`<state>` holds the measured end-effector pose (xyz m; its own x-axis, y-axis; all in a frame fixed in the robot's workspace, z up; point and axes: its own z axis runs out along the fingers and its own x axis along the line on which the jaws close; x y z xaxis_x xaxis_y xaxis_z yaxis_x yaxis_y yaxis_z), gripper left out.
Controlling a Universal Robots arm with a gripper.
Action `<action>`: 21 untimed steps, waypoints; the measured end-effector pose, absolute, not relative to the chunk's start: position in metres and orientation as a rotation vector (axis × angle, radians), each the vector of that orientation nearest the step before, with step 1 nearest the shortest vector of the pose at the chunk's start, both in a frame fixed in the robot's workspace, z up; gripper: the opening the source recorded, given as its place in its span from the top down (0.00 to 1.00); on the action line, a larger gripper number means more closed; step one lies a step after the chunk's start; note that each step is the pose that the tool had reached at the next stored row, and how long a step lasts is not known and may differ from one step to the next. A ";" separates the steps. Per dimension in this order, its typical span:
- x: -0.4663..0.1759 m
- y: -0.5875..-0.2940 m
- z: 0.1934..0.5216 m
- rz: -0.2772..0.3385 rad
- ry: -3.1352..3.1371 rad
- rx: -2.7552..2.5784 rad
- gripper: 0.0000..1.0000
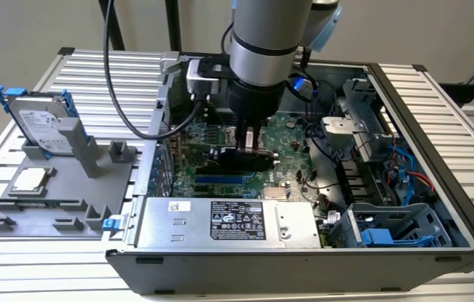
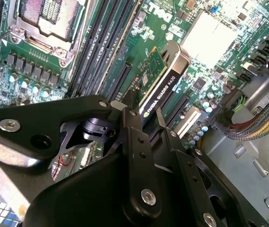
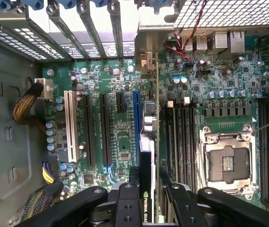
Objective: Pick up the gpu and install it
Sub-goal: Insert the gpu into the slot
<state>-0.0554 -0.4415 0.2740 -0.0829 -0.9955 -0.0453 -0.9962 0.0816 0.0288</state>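
The gpu (image 1: 241, 157) hangs on edge inside the open computer case, just above the green motherboard (image 1: 291, 135). My gripper (image 1: 249, 146) is shut on its upper edge. In the second wrist view the gpu (image 2: 162, 78) shows its green board on one face and black cooler on the other, with my gripper (image 2: 147, 113) clamped across it. In the first wrist view the gpu (image 3: 148, 151) appears edge-on, right beside the long blue slot (image 3: 136, 123), held by my gripper (image 3: 147, 189). Whether its lower edge touches a slot I cannot tell.
A silver hard drive (image 1: 43, 123) in a blue frame and a small CPU chip (image 1: 31, 179) sit on a grey fixture (image 1: 94, 189) at the exterior view's left. The power supply (image 1: 228, 220), a drive cage (image 1: 392, 229), cables (image 1: 405, 167) and case walls surround the motherboard. The CPU socket (image 3: 227, 163) stands near the gpu.
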 end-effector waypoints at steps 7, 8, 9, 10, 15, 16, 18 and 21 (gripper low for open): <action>-0.056 -0.442 0.270 0.081 2.300 -2.118 1.00; -0.056 -0.442 0.270 0.081 2.300 -2.119 1.00; -0.056 -0.442 0.270 0.081 2.300 -2.119 1.00; -0.056 -0.442 0.270 0.081 2.300 -2.119 1.00; -0.056 -0.442 0.269 0.082 2.300 -2.118 1.00; -0.056 -0.442 0.269 0.081 2.300 -2.119 1.00; -0.056 -0.442 0.269 0.081 2.300 -2.119 1.00; -0.057 -0.443 0.269 0.081 2.300 -2.119 1.00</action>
<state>-0.0572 -0.4425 0.2688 -0.0821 -0.9956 -0.0449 -0.9963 0.0808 0.0290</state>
